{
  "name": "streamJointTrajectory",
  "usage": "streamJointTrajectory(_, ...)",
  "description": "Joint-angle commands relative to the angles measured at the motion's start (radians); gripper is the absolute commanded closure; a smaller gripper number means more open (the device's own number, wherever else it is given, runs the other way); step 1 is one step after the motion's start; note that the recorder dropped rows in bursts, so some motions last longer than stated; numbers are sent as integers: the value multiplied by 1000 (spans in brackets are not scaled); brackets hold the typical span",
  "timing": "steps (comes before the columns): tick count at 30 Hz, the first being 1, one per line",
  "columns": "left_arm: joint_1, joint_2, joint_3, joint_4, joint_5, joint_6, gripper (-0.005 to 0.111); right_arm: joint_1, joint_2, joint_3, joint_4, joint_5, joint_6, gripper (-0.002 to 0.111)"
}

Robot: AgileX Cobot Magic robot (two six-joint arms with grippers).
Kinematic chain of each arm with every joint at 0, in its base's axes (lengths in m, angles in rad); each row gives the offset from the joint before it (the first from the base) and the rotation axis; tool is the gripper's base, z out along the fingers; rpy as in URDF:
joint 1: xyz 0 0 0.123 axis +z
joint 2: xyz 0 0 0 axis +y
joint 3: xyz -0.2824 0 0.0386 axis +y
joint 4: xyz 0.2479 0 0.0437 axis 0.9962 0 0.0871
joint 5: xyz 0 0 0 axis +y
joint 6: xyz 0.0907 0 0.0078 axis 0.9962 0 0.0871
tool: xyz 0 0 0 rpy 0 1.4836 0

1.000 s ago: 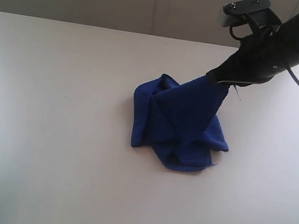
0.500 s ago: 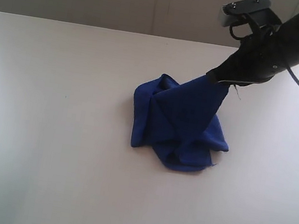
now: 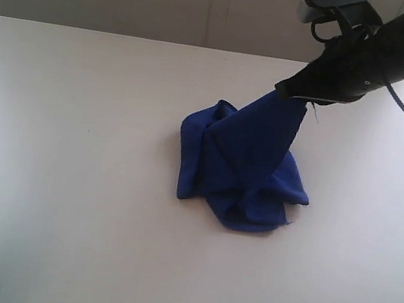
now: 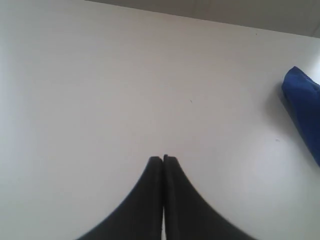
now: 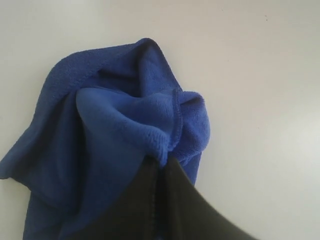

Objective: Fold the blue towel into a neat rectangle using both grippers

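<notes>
Right black jawed claw (image 3: 292,95) clamped on hemmed edge of deep blue soft microfibre towel (image 3: 238,165). Claw now little higher than one second ago. Cloth peak just under claw is pulled taller and tighter. Rest of towel hangs below claw as crumpled heap on pale matte table (image 3: 67,176), heap outline same as before. Left black jawed claw (image 4: 163,159) pressed together, holding nothing, over bare table; towel well apart, off to its side.
</notes>
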Motion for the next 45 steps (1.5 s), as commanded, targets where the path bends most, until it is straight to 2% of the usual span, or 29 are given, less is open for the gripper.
streamJointTrajectory(1, -6, 5, -8, -17, -26, -9, 107, 0, -1, -2, 2, 9, -10, 108)
streamJointTrajectory(3, -6, 5, -30, -24, -25, -27, 107, 0, -1, -2, 2, 9, -10, 108)
streamJointTrajectory(7, -6, 49, -161, -22, 125, 11, 107, 0, -1, -2, 2, 9, -10, 108)
streamJointTrajectory(12, -6, 196, -320, 8, 256, 29, 107, 0, -1, -2, 2, 20, -10, 108)
streamJointTrajectory(16, -6, 344, -390, 17, 364, 56, 107, 0, -1, -2, 2, 24, -10, 108)
streamJointTrajectory(21, -6, 564, -422, 17, 310, 59, 107, 0, -1, -2, 2, 27, -8, 108)
streamJointTrajectory(28, -20, 806, -491, -1, 303, 139, 107, 0, -1, -2, 2, 27, -6, 108)
streamJointTrajectory(31, -77, 884, -538, -1, 275, 139, 107, 0, -1, -2, 4, 27, -4, 108)
streamJointTrajectory(37, -275, 1032, -652, -53, 146, 132, 107, 0, -1, -2, 4, 29, -2, 108)
streamJointTrajectory(45, -426, 1297, -865, -64, 133, 101, 107, 0, -1, -2, 4, 32, -2, 108)
